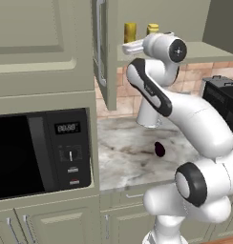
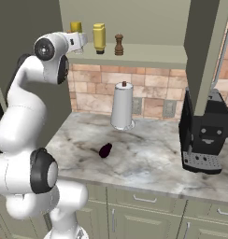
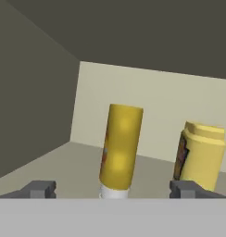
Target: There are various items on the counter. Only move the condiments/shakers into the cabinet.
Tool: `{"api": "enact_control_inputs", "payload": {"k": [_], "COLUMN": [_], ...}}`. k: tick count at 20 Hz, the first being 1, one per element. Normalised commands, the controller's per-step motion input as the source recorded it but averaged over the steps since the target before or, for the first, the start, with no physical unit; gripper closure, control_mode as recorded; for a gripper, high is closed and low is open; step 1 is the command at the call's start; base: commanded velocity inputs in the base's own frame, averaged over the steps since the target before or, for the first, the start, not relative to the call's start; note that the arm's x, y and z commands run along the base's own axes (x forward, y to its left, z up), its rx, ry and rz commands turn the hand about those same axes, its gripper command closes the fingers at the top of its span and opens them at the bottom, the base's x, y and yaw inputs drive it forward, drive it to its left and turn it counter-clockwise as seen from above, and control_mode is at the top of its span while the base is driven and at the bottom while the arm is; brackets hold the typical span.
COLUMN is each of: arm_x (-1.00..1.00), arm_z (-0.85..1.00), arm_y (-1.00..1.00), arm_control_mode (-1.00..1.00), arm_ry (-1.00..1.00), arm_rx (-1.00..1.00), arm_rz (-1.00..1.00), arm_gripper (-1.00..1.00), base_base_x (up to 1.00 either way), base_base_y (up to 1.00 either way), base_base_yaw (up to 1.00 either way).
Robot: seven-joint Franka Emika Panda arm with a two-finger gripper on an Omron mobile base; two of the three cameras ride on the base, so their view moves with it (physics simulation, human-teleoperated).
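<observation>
The amber squeeze bottle [image 3: 120, 148] stands upright on its pale base on the cabinet shelf [image 2: 144, 55]. It sits between the fingertips of my gripper [image 3: 112, 190], which is open and clear of it on both sides. To its right stands the bright yellow capped bottle [image 3: 200, 155] [image 2: 99, 37]. The brown pepper shaker [image 2: 118, 45] is further right on the same shelf. In the left base view both bottles [image 1: 130, 32] [image 1: 153, 28] show above my hand, beside the open cabinet door [image 1: 101, 52]. A dark purple vegetable [image 2: 105, 150] lies on the counter [image 2: 148, 163].
A white paper-towel roll [image 2: 122, 106] stands at the back of the counter under the shelf. A black coffee machine [image 2: 204, 135] is at the right. A microwave [image 1: 42, 152] is built in to the left of the counter. Low cabinets run below.
</observation>
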Motion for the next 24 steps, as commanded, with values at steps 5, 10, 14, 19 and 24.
{"api": "enact_control_inputs", "payload": {"k": [5,10,14,19,24], "arm_x": [-0.99,-0.87,-0.87,-1.00,-0.96], "arm_z": [0.00,-0.16,-0.55,-0.99,-1.00], "arm_y": [-0.07,-0.37,-0.47,-0.27,-0.27], "arm_control_mode": [-1.00,-1.00,-1.00,-1.00,-1.00], "arm_ry": [-0.08,0.00,0.16,0.45,0.56], "arm_rx": [0.00,0.04,-0.12,-0.40,-0.41], "arm_rz": [-0.03,-0.13,0.01,0.14,0.16], "arm_gripper": [-1.00,-1.00,-1.00,-1.00,-1.00], "base_base_x": [0.00,0.00,0.00,0.00,0.00], "base_base_y": [0.00,0.00,0.00,0.00,0.00], "base_base_yaw": [0.00,0.00,0.00,0.00,0.00]}}
